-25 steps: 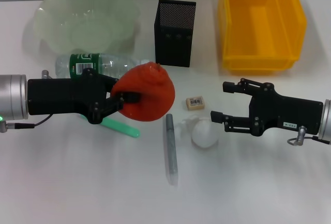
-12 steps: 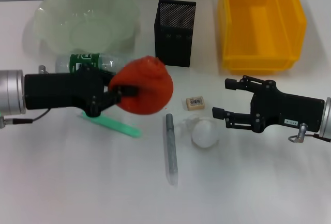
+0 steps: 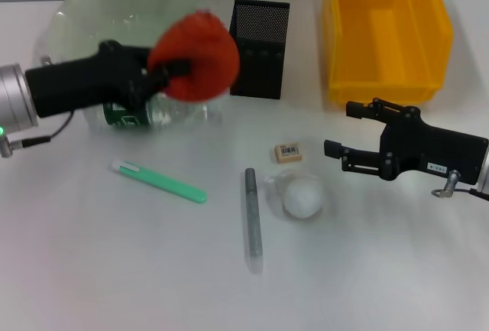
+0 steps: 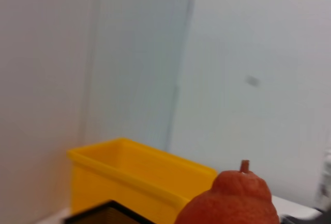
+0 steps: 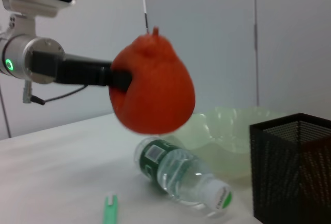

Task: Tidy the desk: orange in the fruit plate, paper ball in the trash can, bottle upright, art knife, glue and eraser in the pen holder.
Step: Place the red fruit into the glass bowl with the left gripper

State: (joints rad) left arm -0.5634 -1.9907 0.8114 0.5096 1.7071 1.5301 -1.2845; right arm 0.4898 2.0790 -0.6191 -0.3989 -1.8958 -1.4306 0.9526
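Left gripper (image 3: 170,73) is clamping the orange (image 3: 195,56) over the bottle (image 3: 153,109), needing a drop into the fruit plate (image 3: 76,17), while right gripper (image 3: 348,136) is idling open-jawed by the paper ball (image 3: 302,197).

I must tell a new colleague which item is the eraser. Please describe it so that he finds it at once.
Start at the black mesh pen holder and come toward the robot across the white desk. The eraser lies flat above the white paper ball. It alone is a small beige block with a barcode label.

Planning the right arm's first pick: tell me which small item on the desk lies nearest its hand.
The eraser: the small beige labelled block lies just off the fingertips of the open right hand. The paper ball sits a little farther, nearer the robot.
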